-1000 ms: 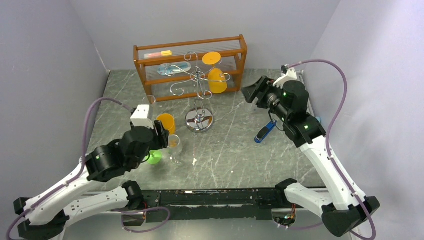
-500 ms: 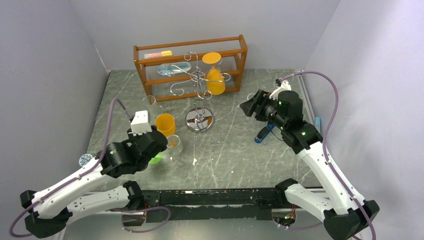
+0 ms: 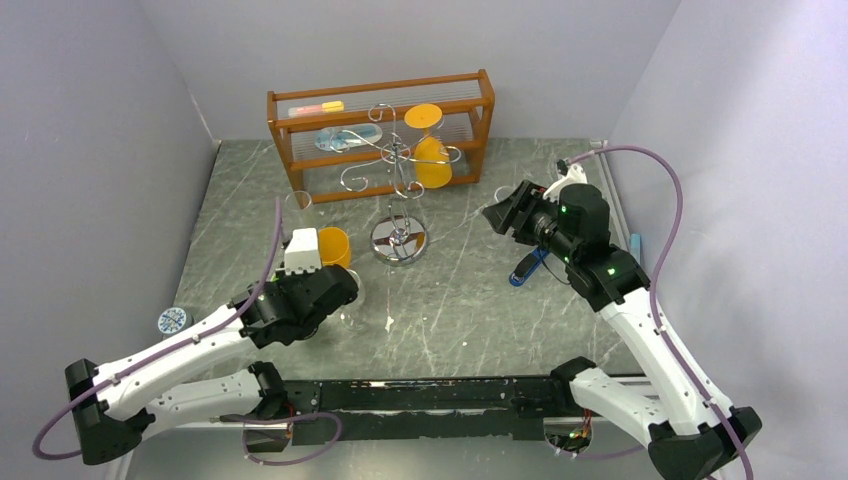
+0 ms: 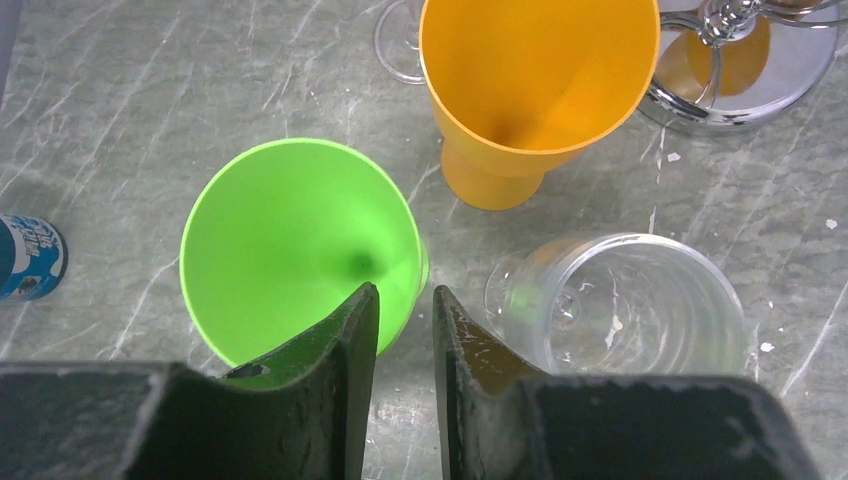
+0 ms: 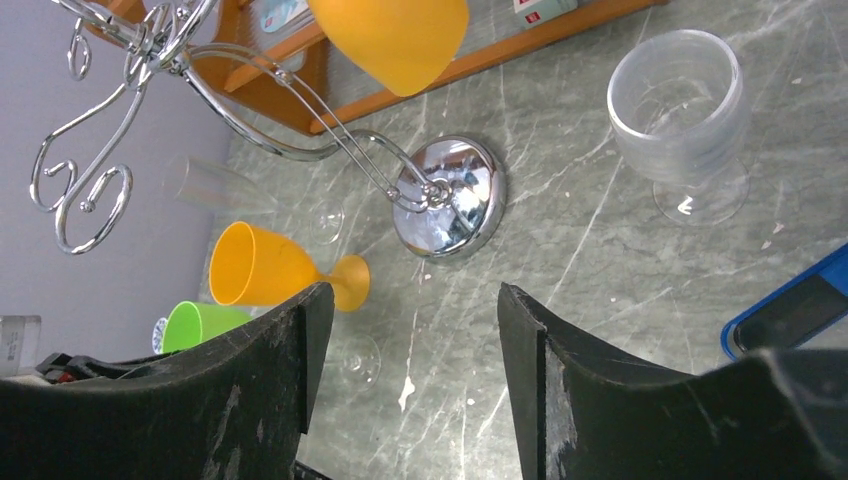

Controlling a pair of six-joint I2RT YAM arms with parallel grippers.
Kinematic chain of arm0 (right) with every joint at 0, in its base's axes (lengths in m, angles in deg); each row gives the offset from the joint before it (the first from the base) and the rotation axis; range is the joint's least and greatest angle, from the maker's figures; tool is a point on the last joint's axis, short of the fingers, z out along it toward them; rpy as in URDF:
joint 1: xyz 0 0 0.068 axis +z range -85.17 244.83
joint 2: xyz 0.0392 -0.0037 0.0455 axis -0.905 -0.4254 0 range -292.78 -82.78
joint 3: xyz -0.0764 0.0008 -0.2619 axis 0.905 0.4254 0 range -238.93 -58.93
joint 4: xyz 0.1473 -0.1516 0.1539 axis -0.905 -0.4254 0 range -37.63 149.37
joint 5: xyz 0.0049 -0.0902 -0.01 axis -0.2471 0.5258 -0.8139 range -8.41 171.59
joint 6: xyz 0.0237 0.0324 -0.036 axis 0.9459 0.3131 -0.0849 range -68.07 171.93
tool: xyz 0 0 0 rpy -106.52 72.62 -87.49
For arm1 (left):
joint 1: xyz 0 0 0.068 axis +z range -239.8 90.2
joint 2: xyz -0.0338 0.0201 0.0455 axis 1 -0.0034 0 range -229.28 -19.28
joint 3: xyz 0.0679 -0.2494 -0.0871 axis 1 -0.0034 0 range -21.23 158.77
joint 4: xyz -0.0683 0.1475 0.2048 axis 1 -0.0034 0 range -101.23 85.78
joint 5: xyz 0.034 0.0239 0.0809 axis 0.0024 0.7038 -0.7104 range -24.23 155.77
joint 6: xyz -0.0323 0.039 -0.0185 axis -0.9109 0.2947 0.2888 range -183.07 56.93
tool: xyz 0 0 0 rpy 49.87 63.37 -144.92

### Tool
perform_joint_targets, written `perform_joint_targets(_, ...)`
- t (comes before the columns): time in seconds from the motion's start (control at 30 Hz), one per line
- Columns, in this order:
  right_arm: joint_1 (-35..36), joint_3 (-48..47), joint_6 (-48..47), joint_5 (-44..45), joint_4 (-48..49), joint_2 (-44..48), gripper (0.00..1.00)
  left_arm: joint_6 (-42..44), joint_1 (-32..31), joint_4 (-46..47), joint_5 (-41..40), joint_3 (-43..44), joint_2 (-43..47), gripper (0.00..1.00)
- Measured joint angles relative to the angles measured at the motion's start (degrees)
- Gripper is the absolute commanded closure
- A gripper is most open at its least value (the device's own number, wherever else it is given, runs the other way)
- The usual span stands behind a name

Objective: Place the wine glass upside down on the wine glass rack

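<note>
Both grippers are shown: left gripper (image 4: 405, 295) nearly closed astride green plastic wine glass (image 4: 290, 230) rim, grip unclear; right gripper (image 5: 412, 300) spread wide.

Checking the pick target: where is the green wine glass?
Left wrist view, left of centre: the green glass stands beside the orange glass and clear glass, its near rim inside the left claw.

Wine glass rack (image 3: 400, 238) stands before the shelf unit (image 3: 380, 87)
</note>
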Motion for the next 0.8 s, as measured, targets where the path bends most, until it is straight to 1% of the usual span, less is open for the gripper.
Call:
perform_joint_targets(0.1, 0.0, 0.0, 0.22, 0.26, -0.68, 0.46, 0.36, 1.09, 0.79, 1.92, 0.17, -0.74, -0.81, 0.71)
perform_joint_targets(0.17, 0.0, 0.0, 0.39, 0.44, -1.05, 0.83, 0.36, 1.88, 1.46, 3.19, 0.33, -1.33, -0.98, 0.74)
perform_joint_targets(0.23, 0.0, 0.0, 0.63, 0.59, -1.46, 1.29, 0.36, 2.43, 2.05, 4.31, 0.68, -1.95, -0.96, 0.82)
perform_joint_targets(0.27, 0.0, 0.0, 0.72, 0.72, -1.62, 1.51, 0.36, 2.75, 2.32, 4.76, 0.76, -2.23, -0.96, 0.89)
perform_joint_targets(0.3, 0.0, 0.0, 0.85, 0.74, -1.7, 1.66, 0.36, 3.02, 2.58, 5.29, 0.85, -2.4, -0.96, 0.94)
perform_joint_targets(0.47, 0.0, 0.0, 1.27, 0.98, -2.1, 2.03, 0.36, 4.46, 3.43, 6.32, 1.31, -2.62, -0.98, 0.95)
perform_joint_targets(0.57, 0.0, 0.0, 1.49, 1.05, -2.1, 2.45, 0.36, 5.4, 3.45, 5.29, 1.36, -0.81, -1.03, 0.95)
perform_joint_targets(0.67, 0.0, 0.0, 1.68, 1.03, -2.05, 3.21, 0.35, 7.76, 3.5, 3.89, 1.44, 4.15, -0.63, 0.95)
perform_joint_targets(0.8, 0.0, 0.07, 2.05, 0.76, -1.77, 3.96, 0.33, 12.5, 3.56, 1.97, 1.73, 14.38, 1.2, 0.95)
